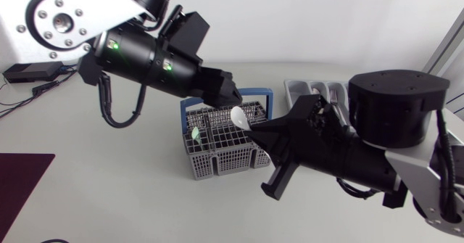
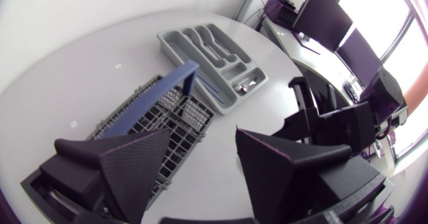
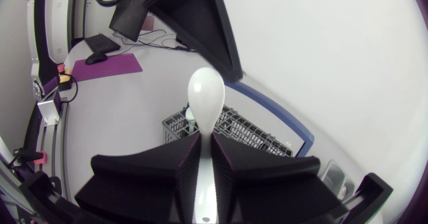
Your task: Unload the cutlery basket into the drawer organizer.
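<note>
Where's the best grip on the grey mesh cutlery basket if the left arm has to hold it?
Probably the blue bar handle of the grey mesh cutlery basket: it seems to stand clear above the mesh, narrow enough for the open left gripper. Come from above, one finger each side of the bar.

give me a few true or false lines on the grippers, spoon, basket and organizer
1. The right gripper is shut on a white spoon. True.
2. The left gripper holds a fork. False: it is open and empty, above the basket.
3. The basket has a blue handle. True.
4. The organizer is empty. False: some cutlery lies in it.
</note>
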You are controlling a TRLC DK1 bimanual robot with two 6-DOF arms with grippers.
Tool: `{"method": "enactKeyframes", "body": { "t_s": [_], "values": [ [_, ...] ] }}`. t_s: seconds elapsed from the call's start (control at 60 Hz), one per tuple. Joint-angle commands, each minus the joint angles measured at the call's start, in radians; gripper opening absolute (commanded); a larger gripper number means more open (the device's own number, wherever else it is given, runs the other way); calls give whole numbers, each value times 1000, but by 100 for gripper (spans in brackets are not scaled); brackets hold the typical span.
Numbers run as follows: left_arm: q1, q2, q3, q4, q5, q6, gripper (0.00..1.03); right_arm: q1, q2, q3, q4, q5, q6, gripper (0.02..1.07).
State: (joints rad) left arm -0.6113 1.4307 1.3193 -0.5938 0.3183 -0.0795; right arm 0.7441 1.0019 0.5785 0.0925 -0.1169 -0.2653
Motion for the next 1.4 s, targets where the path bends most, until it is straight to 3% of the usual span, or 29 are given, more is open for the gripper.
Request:
{"method": "enactKeyframes", "body": {
  "t_s": [0.0,0.333,0.583,0.75,0.933,1.117,1.383],
  "values": [
    [67,-56,66,-9,-8,-19,89,-20,-37,-43,-40,-20,-17,17],
    [206,-118,103,-52,-8,7,89,-134,-143,-100,-142,-171,-91,17],
    [243,-121,58,-113,-62,107,89,-414,-212,-103,-316,-443,-273,17],
    [199,-127,-5,-135,-130,172,89,-644,-177,-57,-459,-613,-486,17],
    [84,-144,-115,-146,-246,241,89,-822,-62,-14,-582,-722,-719,16],
    [22,-165,-184,-139,-334,248,89,-939,99,37,-649,-751,-942,16],
    [-67,-158,-246,-113,-481,241,89,-1100,362,227,-864,-748,-1332,15]
  ]
}}
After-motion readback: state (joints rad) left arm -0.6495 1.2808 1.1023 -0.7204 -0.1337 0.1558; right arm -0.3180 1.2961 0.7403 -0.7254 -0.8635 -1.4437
